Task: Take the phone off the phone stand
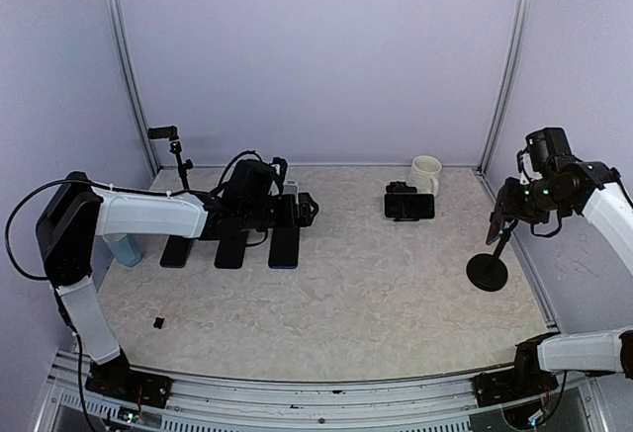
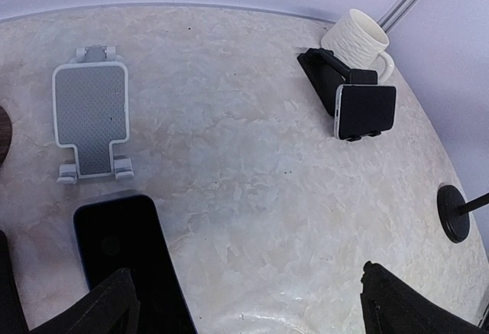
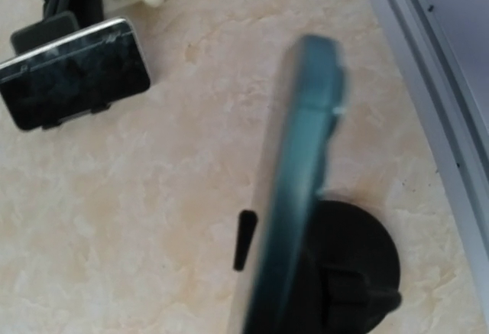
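phone (image 3: 299,173) on stand (image 1: 488,272) | mug (image 1: 426,173) well apart | second phone (image 1: 408,206) beside mug

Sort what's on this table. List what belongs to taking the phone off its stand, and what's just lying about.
In the job:
- teal phone
- round-base stand under it
- right gripper, up at that phone

Lying about:
- white mug
- black phone in a second stand
- grey holder, lying flat
- dark phone, lying flat
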`<state>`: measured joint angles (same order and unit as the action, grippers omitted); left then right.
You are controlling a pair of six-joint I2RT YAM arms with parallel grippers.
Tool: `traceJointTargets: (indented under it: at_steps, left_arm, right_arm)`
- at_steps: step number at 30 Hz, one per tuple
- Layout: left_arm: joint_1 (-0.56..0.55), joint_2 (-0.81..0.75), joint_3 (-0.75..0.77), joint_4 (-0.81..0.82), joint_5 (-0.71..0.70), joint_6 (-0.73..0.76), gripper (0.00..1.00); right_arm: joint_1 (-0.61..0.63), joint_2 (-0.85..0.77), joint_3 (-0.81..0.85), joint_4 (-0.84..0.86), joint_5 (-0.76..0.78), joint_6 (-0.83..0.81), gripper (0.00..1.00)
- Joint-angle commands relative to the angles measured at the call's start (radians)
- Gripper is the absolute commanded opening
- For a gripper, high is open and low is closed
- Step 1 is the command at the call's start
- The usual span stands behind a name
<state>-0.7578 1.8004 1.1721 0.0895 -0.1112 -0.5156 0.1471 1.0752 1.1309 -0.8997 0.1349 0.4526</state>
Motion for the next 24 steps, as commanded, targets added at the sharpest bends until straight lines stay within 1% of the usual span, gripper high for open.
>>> traceJointTargets:
  at_steps: [1,8,11,12,15,24]
  left_arm:
    - [0.011,-0.035,-0.015,0.010,-0.008,-0.003,0.99]
    - [0.015,-0.045,-0.017,0.007,-0.011,-0.001,0.99]
    - [0.016,-0.044,-0.013,0.009,-0.007,-0.002,0.99]
    - [0.017,-0.045,-0.012,0.008,-0.005,-0.002,0.99]
    - [0.017,-0.047,-0.010,0.007,-0.004,-0.001,0.99]
    - [0.014,-0.064,-0.003,-0.002,0.001,0.020,0.99]
  right_arm:
    - [-0.012,0.001,-0.011,0.032,0.008,0.033,0.34]
    - [-0.013,-0.005,-0.003,0.038,-0.016,0.035,0.14]
    - [-0.014,-0.008,0.004,0.047,-0.057,0.024,0.02]
    - [-0.014,-0.012,0.006,0.055,-0.077,0.017,0.00]
    - [-0.013,-0.026,0.020,0.079,-0.157,0.014,0.00]
    - [-0.013,-0.017,0.094,0.103,-0.385,-0.104,0.00]
